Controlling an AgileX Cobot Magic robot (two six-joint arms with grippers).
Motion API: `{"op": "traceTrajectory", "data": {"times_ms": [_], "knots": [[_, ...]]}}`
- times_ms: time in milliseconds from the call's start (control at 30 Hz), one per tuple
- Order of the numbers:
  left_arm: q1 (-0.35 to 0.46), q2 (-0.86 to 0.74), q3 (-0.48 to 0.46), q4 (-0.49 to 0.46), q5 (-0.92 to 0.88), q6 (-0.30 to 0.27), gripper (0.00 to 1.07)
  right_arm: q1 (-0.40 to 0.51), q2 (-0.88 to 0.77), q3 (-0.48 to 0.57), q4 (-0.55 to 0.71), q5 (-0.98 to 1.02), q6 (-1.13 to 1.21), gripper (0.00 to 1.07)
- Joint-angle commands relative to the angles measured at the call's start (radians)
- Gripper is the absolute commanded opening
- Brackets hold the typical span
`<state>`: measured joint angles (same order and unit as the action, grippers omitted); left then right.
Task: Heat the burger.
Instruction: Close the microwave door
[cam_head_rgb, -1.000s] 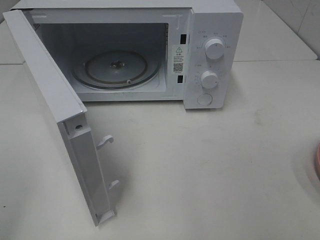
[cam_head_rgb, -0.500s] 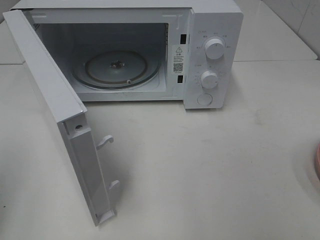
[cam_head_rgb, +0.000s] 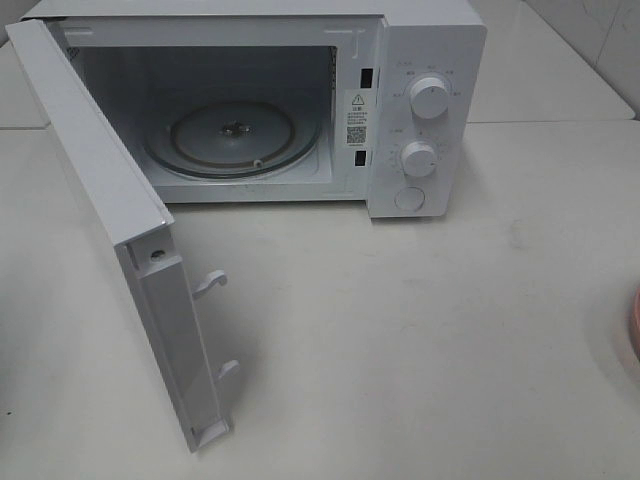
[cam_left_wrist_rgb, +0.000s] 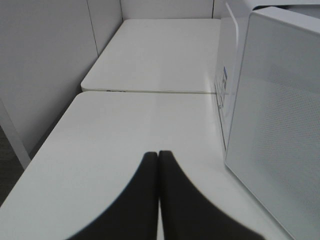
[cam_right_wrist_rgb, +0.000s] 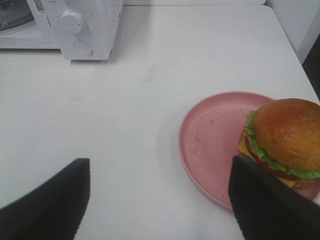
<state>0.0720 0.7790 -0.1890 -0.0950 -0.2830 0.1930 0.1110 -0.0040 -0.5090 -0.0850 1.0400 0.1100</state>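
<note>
The burger (cam_right_wrist_rgb: 285, 140), with a golden bun, green lettuce, tomato and cheese, sits on the right side of a round pink plate (cam_right_wrist_rgb: 210, 135) in the right wrist view. My right gripper (cam_right_wrist_rgb: 160, 160) is open above the table, with the plate and burger off to one side of it and nothing between its fingers. My left gripper (cam_left_wrist_rgb: 159, 153) is shut and empty, fingertips pressed together, beside the outer face of the microwave door (cam_left_wrist_rgb: 280, 125). Neither gripper shows in the exterior high view, and the burger is out of view there.
The white microwave (cam_head_rgb: 425, 110) stands at the back with its door (cam_head_rgb: 110, 200) swung wide open to the left. A bare glass turntable (cam_head_rgb: 232, 135) lies inside. Only a sliver of the pink plate (cam_head_rgb: 635, 330) shows at the right edge.
</note>
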Motion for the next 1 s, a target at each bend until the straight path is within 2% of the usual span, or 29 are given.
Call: {"op": "traceTrajectory", "data": {"times_ms": [33, 100, 133, 167, 200, 267, 300, 333, 367, 400, 433, 467, 533, 567, 600, 800, 867, 900, 967, 1000], "knots": [[0.000, 0.122, 0.003, 0.022, -0.177, -0.023, 0.00, -0.004, -0.027, 0.002, -0.006, -0.001, -0.011, 0.75], [0.000, 0.147, 0.003, 0.037, -0.198, -0.043, 0.00, -0.004, -0.027, 0.002, -0.006, -0.001, -0.011, 0.75], [0.000, 0.200, 0.003, 0.069, -0.241, -0.090, 0.00, -0.004, -0.027, 0.002, -0.006, -0.001, -0.011, 0.75], [0.000, 0.200, 0.003, 0.069, -0.241, -0.090, 0.00, -0.004, -0.027, 0.002, -0.006, -0.001, -0.011, 0.75], [0.000, 0.255, -0.001, 0.111, -0.270, -0.146, 0.00, -0.004, -0.027, 0.002, -0.006, -0.001, -0.011, 0.75], [0.000, 0.280, -0.005, 0.134, -0.276, -0.167, 0.00, -0.004, -0.027, 0.002, -0.006, -0.001, -0.011, 0.75], [0.000, 0.327, -0.017, 0.205, -0.302, -0.223, 0.00, -0.004, -0.027, 0.002, -0.006, -0.001, -0.011, 0.75], [0.000, 0.327, -0.017, 0.205, -0.302, -0.223, 0.00, -0.004, -0.027, 0.002, -0.006, -0.001, -0.011, 0.75], [0.000, 0.364, -0.029, 0.285, -0.337, -0.274, 0.00, -0.004, -0.027, 0.002, -0.006, -0.001, -0.011, 0.75], [0.000, 0.380, -0.032, 0.316, -0.359, -0.299, 0.00, -0.004, -0.027, 0.002, -0.006, -0.001, -0.011, 0.75], [0.000, 0.380, -0.032, 0.316, -0.359, -0.299, 0.00, -0.004, -0.027, 0.002, -0.006, -0.001, -0.011, 0.75], [0.000, 0.422, -0.041, 0.376, -0.401, -0.341, 0.00, -0.004, -0.027, 0.002, -0.006, -0.001, -0.011, 0.75], [0.000, 0.444, -0.043, 0.407, -0.429, -0.359, 0.00, -0.004, -0.027, 0.002, -0.006, -0.001, -0.011, 0.75], [0.000, 0.485, -0.049, 0.458, -0.484, -0.382, 0.00, -0.004, -0.027, 0.002, -0.006, -0.001, -0.011, 0.75], [0.000, 0.530, -0.051, 0.504, -0.541, -0.393, 0.00, -0.004, -0.027, 0.002, -0.006, -0.001, -0.011, 0.75], [-0.007, 0.620, -0.052, 0.552, -0.658, -0.409, 0.00, -0.004, -0.027, 0.002, -0.006, -0.001, -0.011, 0.75], [-0.056, 0.679, -0.065, 0.549, -0.680, -0.397, 0.00, -0.004, -0.027, 0.002, -0.006, -0.001, -0.011, 0.75], [-0.056, 0.679, -0.065, 0.549, -0.680, -0.397, 0.00, -0.004, -0.027, 0.002, -0.006, -0.001, -0.011, 0.75], [-0.154, 0.740, -0.097, 0.511, -0.681, -0.346, 0.00, -0.004, -0.027, 0.002, -0.006, -0.001, -0.011, 0.75], [-0.154, 0.740, -0.097, 0.511, -0.681, -0.346, 0.00, -0.004, -0.027, 0.002, -0.006, -0.001, -0.011, 0.75]]}}
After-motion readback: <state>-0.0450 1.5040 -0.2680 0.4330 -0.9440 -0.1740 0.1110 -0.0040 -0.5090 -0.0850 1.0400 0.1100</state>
